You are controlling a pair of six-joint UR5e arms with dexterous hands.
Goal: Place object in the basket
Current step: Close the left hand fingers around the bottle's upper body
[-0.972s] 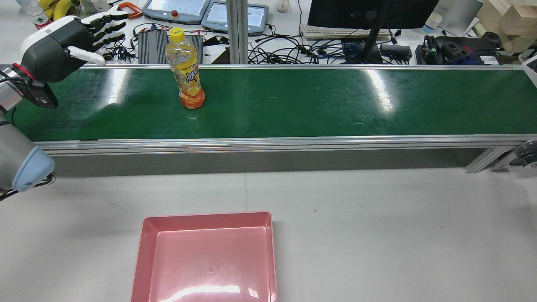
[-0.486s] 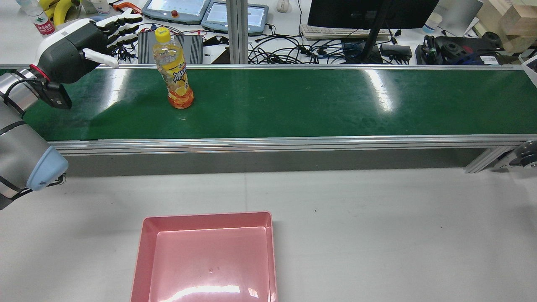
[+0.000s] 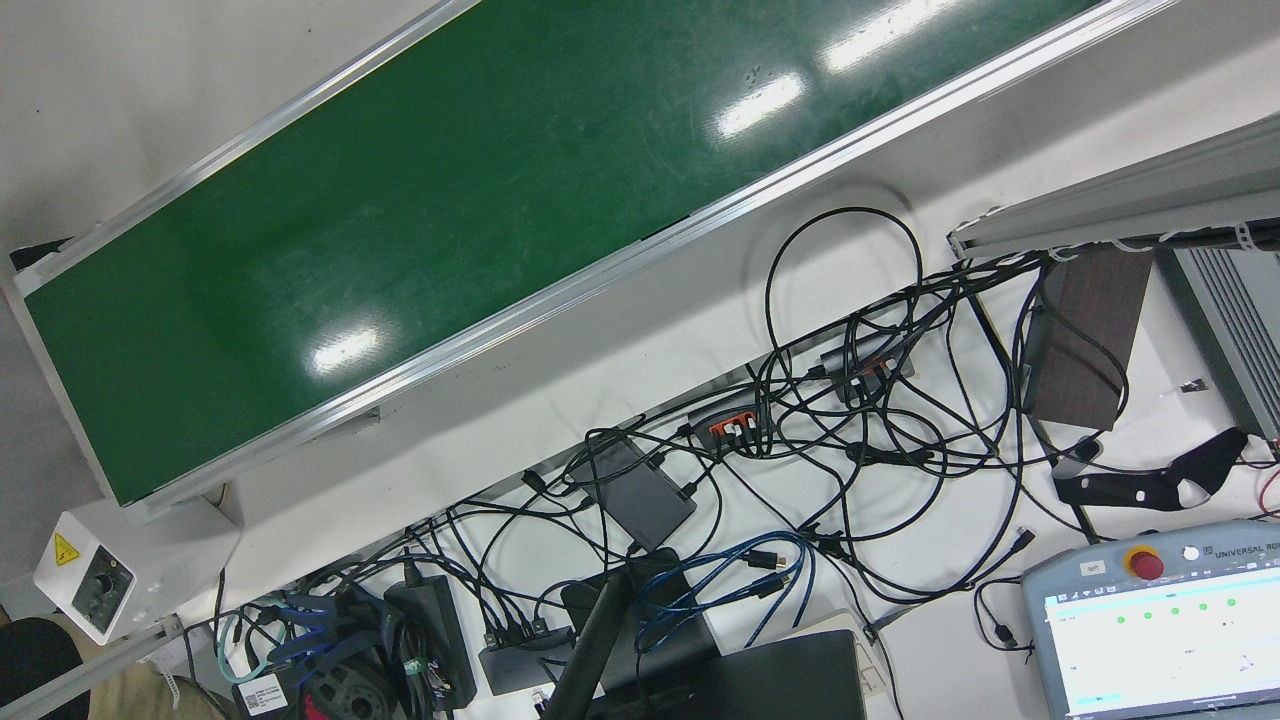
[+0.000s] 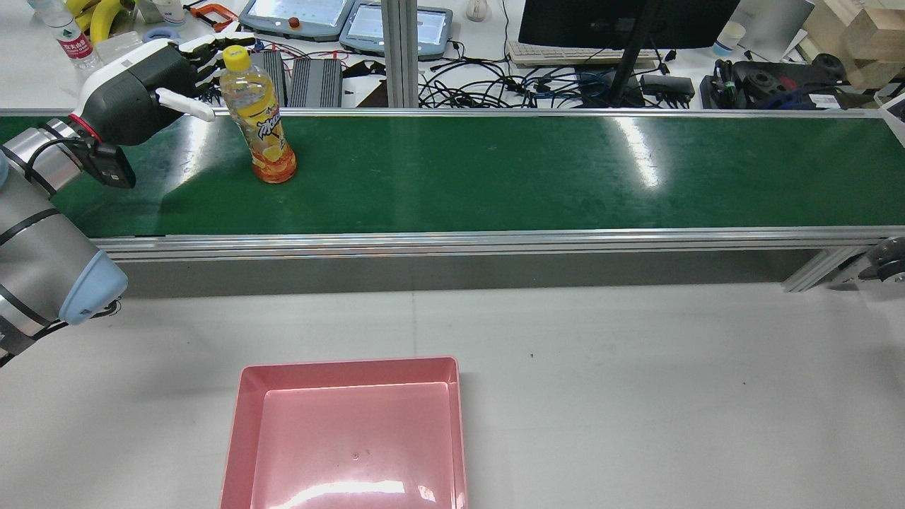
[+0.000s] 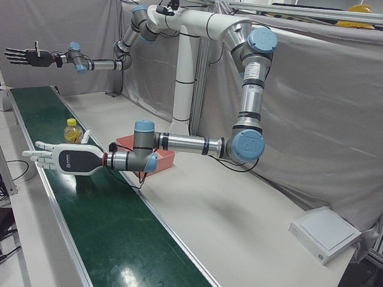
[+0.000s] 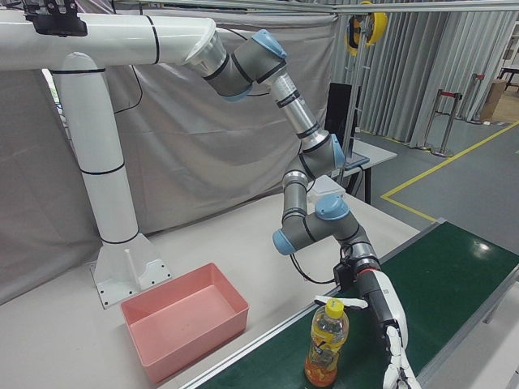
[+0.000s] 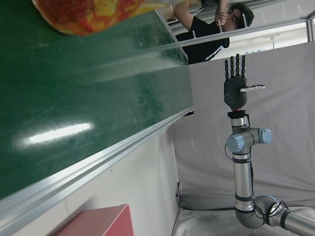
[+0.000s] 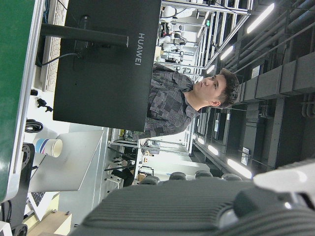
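A clear bottle of orange drink with a yellow cap (image 4: 258,116) stands upright on the green conveyor belt (image 4: 495,170) near its left end. My left hand (image 4: 141,88) is open just to the left of the bottle at cap height, its fingers reaching behind the neck, apart from it as far as I can tell. The left-front view shows the bottle (image 5: 73,131) just beyond the open hand (image 5: 63,158). The pink basket (image 4: 346,431) sits on the white table in front of the belt. My right hand (image 5: 24,57) is raised high over the far end, open and empty.
Beyond the belt a bench holds cables, teach pendants (image 4: 297,15), a monitor (image 4: 622,21) and water bottles. The belt's aluminium rail (image 4: 452,240) lies between belt and basket. A person (image 8: 192,98) stands on the operators' side.
The bottle has travelled left along the belt toward my left hand. The left hand has moved right and forward, and now sits right beside the bottle's neck.
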